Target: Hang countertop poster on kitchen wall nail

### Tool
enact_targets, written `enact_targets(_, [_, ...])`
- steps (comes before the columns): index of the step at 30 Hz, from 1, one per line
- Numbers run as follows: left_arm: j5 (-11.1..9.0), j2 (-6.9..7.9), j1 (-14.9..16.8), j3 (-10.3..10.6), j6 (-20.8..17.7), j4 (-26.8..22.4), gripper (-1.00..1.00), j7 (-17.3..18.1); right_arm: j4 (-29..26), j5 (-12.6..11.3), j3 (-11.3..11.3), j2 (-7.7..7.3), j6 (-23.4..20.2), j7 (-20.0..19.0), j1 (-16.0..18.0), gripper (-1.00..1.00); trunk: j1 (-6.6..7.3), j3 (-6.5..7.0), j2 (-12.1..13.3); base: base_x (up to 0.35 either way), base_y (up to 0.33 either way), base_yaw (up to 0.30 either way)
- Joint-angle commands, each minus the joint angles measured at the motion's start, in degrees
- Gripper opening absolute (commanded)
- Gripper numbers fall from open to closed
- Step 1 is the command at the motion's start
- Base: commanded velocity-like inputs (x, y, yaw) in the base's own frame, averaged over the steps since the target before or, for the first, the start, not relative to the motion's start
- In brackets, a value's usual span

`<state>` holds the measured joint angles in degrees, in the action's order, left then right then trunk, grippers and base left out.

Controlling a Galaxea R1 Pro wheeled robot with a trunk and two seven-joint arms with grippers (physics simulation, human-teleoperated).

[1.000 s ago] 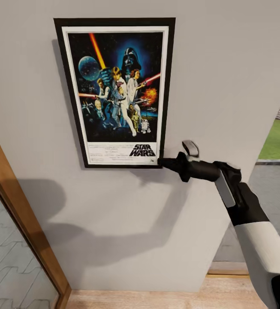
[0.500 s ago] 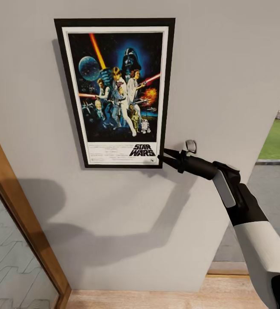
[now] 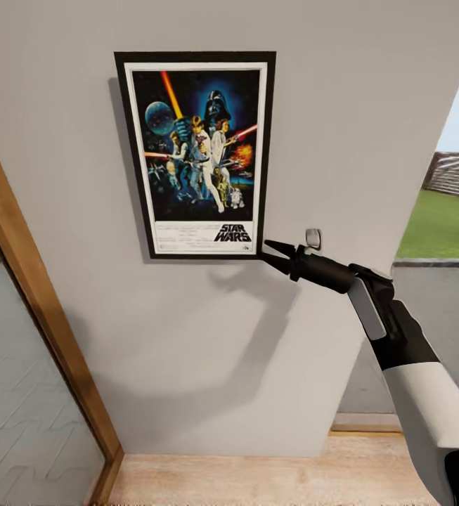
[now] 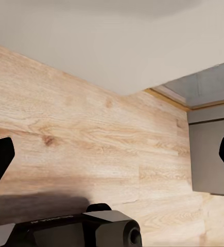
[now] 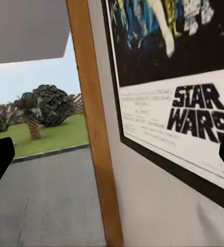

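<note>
The poster (image 3: 196,154) hangs flat on the grey wall (image 3: 327,105) above a wooden floor (image 3: 257,478); the right pincer (image 3: 277,255), jaws parted and empty, sits by its lower right corner.

Three cams: head on the wall, two wrists pointing apart.
Head cam faces a grey wall (image 3: 208,351) fairly near, poster (image 3: 197,154) upper centre of frame, wood door frame (image 3: 43,309) at left, right arm entering from lower right. Right wrist cam sits v. close to the same poster (image 5: 194,113), upper right of frame, and same door frame (image 5: 93,128), w/ lawn beyond. Left wrist cam looks down at wood floor (image 4: 81,134) and wall base.
</note>
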<state>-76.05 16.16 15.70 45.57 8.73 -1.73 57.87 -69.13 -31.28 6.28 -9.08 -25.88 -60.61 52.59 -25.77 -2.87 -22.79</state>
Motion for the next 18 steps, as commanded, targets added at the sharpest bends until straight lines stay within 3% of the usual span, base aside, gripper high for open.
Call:
enact_targets(1, [-0.3, 0.02, 0.0, 0.5, 0.4, 0.0, 1.00, 0.0, 0.0, -0.5, 0.1, -0.06, -0.5, 0.0, 0.1, 1.00, -0.01, -0.14, -0.1, -0.246, 0.000, 0.000])
enact_targets(7, [-0.3, 0.01, 0.0, 0.5, 0.4, 0.0, 1.00, 0.0, 0.1, -0.5, 0.2, -0.16, -0.6, -3.2, -0.7, 1.00, -0.01, -0.14, -0.1, -0.135, 0.000, 0.000])
enact_targets(8, [-0.3, 0.07, 0.0, 0.5, 0.4, 0.0, 1.00, 0.0, -0.1, -0.4, 0.1, -0.21, 0.0, -7.9, -9.7, 1.00, -0.01, -0.14, -0.1, -0.001, 0.000, 0.000])
enact_targets(9, [-0.3, 0.07, 0.0, 0.5, 0.4, 0.0, 1.00, 0.0, -0.1, -0.4, 0.1, -0.22, 0.2, -8.1, -11.8, 1.00, -0.01, -0.14, -0.1, 0.000, 0.000, 0.000])
enact_targets(11, [-0.3, 0.08, 0.0, 0.5, 0.4, 0.0, 1.00, 0.0, 0.3, 0.0, 0.0, -0.46, 8.2, -8.4, -23.2, 1.00, -0.01, -0.14, -0.1, 0.000, 0.000, 0.000])
enact_targets(12, [-0.3, 0.10, 0.0, 0.5, 0.4, 0.0, 1.00, 0.0, 2.5, 2.2, -0.1, -0.88, 17.4, -8.9, -35.4, 1.00, -0.01, -0.14, -0.1, 0.000, 0.000, 0.000])
enact_targets(13, [-0.3, 0.08, 0.0, 0.5, 0.4, 0.0, 1.00, 0.0, 3.2, 2.8, -0.1, -0.89, 18.2, -9.0, -36.2, 1.00, -0.01, -0.14, -0.1, 0.000, 0.000, 0.000])
enact_targets(14, [-0.3, 0.07, 0.0, 0.6, 0.4, 0.0, 1.00, 0.0, 7.6, 4.1, -0.1, -0.93, 19.7, -9.2, -37.7, 1.00, -0.01, -0.14, -0.1, 0.000, 0.000, 0.000])
enact_targets(18, [-0.3, 0.03, 0.0, 0.6, 0.3, 0.0, 1.00, 0.0, 20.5, 5.0, -0.2, -1.91, 22.2, -9.2, -38.7, 1.00, -0.01, -0.14, -0.1, 0.000, 0.000, 0.000])
